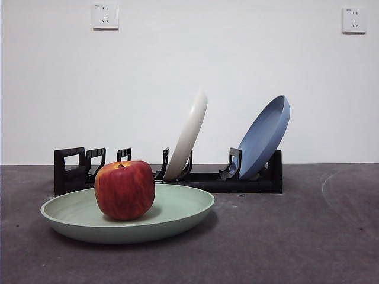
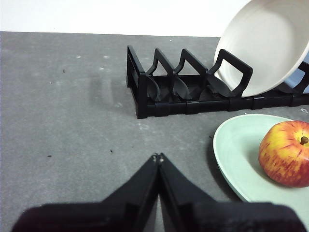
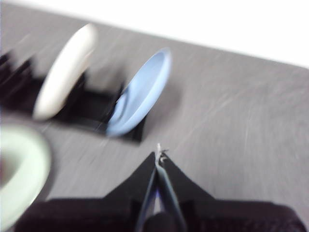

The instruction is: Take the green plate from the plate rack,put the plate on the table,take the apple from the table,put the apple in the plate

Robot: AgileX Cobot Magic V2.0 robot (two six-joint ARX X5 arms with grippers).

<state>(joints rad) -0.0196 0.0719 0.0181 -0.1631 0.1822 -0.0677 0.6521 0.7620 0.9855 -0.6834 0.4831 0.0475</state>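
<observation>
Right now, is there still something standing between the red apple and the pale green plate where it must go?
Nothing visible does: the red apple already sits in the round pale mint-green plate, which lies on the dark grey table.

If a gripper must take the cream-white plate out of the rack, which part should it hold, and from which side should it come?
Probably the top rim of the cream-white plate, approached from above. It stands on edge, leaning, in the plate rack, so its upper rim is free while prongs hold its lower edge. One jaw on each face should fit.
</observation>
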